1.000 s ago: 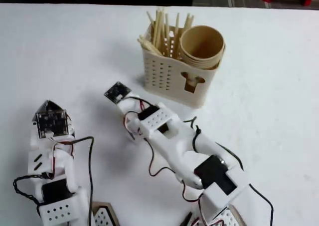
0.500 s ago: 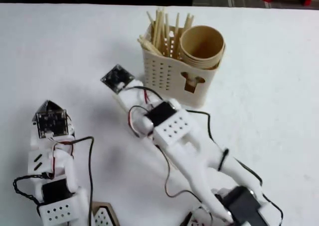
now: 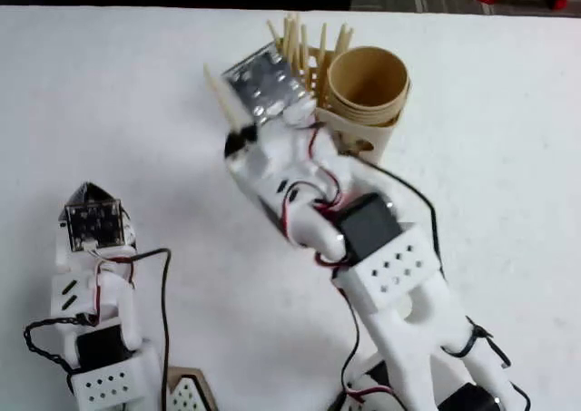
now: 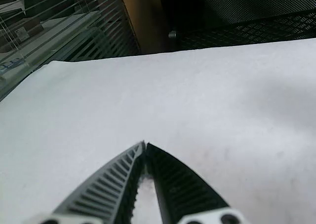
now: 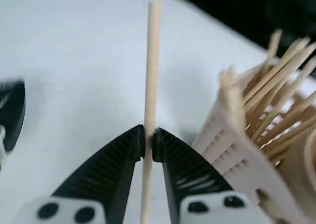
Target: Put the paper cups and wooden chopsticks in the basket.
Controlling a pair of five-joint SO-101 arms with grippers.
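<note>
Right tool [image 5: 148, 137] clamps one pale wooden chopstick [image 5: 152, 61] just beside the cream perforated basket [image 5: 237, 155]. Left tool [image 4: 144, 150] is closed, empty, over white tabletop [image 4: 197, 95]. Recommended: clear the rim, align with the standing chopsticks [image 5: 276, 100], release once inside.

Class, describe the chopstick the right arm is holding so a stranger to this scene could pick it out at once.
On the white table stands a cream perforated basket holding paper cups and a bundle of chopsticks. Beside its wall, the right gripper pinches one chopstick between black fingers. It alone is outside the basket.
</note>
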